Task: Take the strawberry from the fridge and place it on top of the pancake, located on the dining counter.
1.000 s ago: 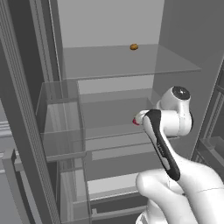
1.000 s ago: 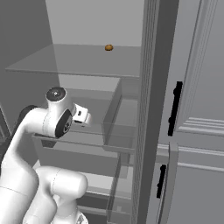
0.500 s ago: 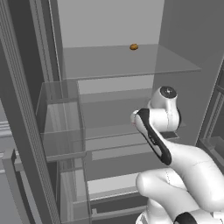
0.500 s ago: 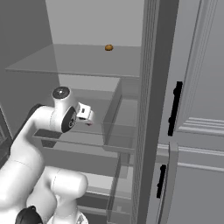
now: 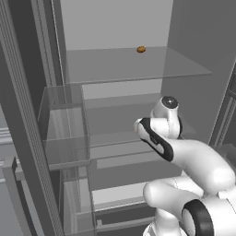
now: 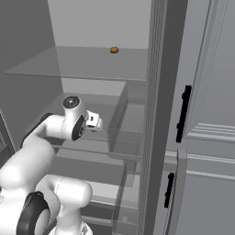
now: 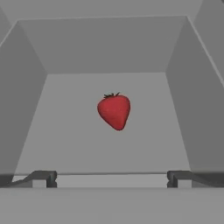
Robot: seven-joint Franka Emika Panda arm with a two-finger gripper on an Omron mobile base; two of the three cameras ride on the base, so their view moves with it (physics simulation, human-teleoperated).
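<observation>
The fridge (image 5: 193, 60) interior is rendered as smooth, matt pale grey panelling; its shelves (image 5: 133, 64) are shown as clear, glass-like sheets; the strawberry (image 7: 114, 110) is given a smooth, matt red skin with a dark stalk; the arm (image 6: 41, 147) is finished in glossy white plastic with dark glossy joints; the bar handles (image 6: 183, 112) are seen as matt black.

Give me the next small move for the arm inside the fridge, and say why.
Probably ease the pincer straight ahead toward the strawberry. In the hand view the strawberry lies on the pale fridge shelf, centred between the two wide-apart fingertips but some way beyond them, untouched. Closing now would catch nothing; the fruit must sit between the tips first.
</observation>
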